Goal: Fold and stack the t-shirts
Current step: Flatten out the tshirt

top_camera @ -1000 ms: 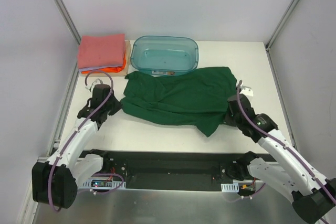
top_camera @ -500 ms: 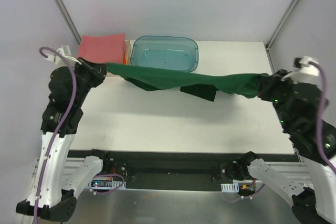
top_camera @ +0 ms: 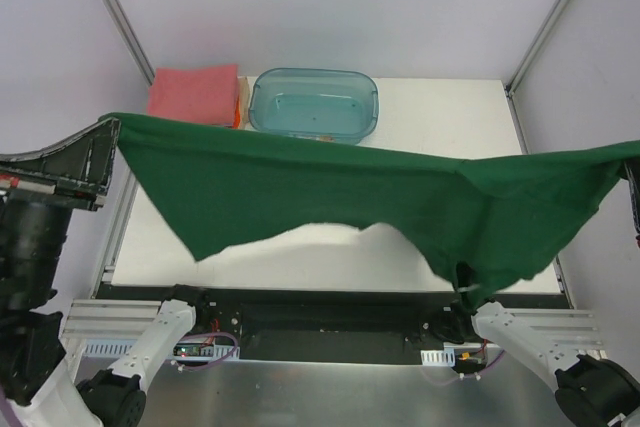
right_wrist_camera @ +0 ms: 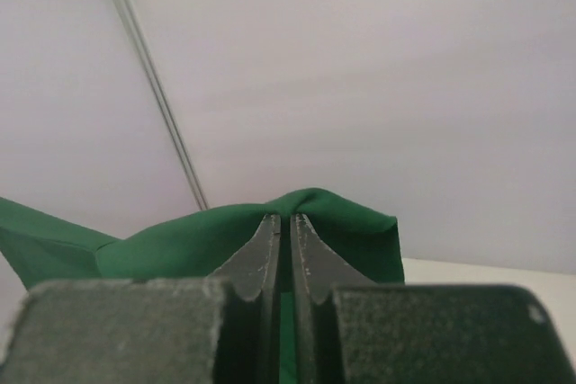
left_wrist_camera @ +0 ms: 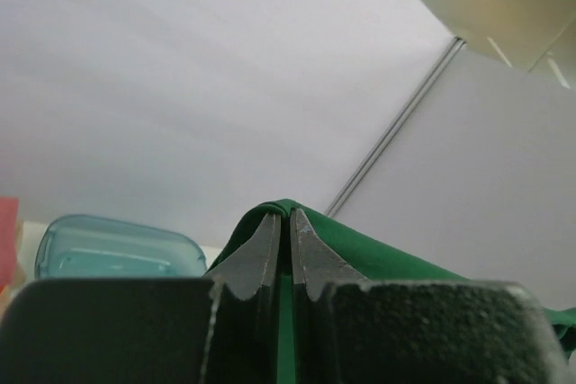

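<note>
The dark green t-shirt [top_camera: 330, 197] hangs spread in the air above the table, stretched between both grippers. My left gripper [top_camera: 112, 127] is shut on its left top corner; the wrist view shows green cloth [left_wrist_camera: 378, 254] pinched between the closed tips of the gripper [left_wrist_camera: 290, 213]. At the right edge of the top view my right gripper [top_camera: 632, 162] is barely seen; its wrist view shows it [right_wrist_camera: 285, 218] shut on a bunched corner of the shirt [right_wrist_camera: 180, 240]. A sleeve hangs low at the right [top_camera: 480, 277]. The folded salmon-pink t-shirt [top_camera: 193, 92] tops a stack at the back left, with an orange edge [top_camera: 237, 107] below it.
The translucent teal bin [top_camera: 313, 102] stands at the back middle of the white table [top_camera: 440, 112], next to the stack; it also shows in the left wrist view [left_wrist_camera: 117, 249]. Frame posts [top_camera: 115, 17] and grey walls close in both sides. The hanging shirt hides most of the table.
Both arms rose from the table and moved apart with the green t-shirt, lifting it from a crumpled heap into a wide sheet hanging high in the air.
</note>
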Robot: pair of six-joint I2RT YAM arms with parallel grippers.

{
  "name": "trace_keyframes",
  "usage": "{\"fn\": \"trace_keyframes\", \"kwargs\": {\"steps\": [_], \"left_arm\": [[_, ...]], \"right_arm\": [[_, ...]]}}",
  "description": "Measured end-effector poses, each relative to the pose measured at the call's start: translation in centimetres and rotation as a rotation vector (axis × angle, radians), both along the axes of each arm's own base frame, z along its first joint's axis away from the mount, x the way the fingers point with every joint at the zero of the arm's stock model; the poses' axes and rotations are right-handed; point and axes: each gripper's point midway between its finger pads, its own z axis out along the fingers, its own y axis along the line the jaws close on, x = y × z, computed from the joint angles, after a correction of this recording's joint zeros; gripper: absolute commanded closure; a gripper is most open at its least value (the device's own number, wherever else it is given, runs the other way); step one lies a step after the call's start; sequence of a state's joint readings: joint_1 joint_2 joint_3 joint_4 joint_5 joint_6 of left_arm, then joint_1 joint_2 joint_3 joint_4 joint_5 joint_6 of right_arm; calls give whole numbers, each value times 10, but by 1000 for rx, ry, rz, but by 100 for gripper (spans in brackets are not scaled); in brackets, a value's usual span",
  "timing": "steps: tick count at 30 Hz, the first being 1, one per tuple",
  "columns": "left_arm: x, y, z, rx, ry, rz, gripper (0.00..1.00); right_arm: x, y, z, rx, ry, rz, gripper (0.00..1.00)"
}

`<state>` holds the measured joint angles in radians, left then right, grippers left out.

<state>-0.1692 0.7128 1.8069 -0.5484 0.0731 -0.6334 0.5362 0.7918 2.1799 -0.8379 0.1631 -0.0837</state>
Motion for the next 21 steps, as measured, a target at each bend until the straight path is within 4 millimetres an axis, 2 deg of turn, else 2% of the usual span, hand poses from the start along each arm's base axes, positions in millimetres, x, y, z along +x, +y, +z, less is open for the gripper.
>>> {"fn": "trace_keyframes", "kwargs": {"steps": [2,4,7,9,11,13,15,17,18,19,20,21], "left_arm": [[-15,2,12,5,-46,-1,100],[-19,3,15,11,-58,4,100],[-7,3,7,27,-20,15,100],[14,3,-2,41,27,41,100],[49,4,-15,52,101,75,100],[100,5,-43,71,213,124,100],[159,4,-94,104,376,176,100],[208,3,-152,144,536,214,100],[223,4,-175,159,592,228,100],[255,2,-235,200,734,249,100],[270,2,-279,229,833,254,100],[279,2,-313,251,911,255,100]], "right_arm": [[-8,-1,5,-3,-28,14,99],[-7,-2,5,-16,-29,6,99],[13,0,-4,-54,14,-49,99],[40,1,-13,-91,68,-116,99],[76,6,-24,-138,134,-202,99],[126,15,-45,-212,227,-302,99],[177,27,-79,-297,332,-387,99],[233,39,-129,-400,469,-445,99],[255,42,-153,-436,530,-459,99],[281,45,-186,-475,608,-466,99],[303,47,-223,-511,692,-462,99],[318,48,-254,-536,761,-458,99]]}}
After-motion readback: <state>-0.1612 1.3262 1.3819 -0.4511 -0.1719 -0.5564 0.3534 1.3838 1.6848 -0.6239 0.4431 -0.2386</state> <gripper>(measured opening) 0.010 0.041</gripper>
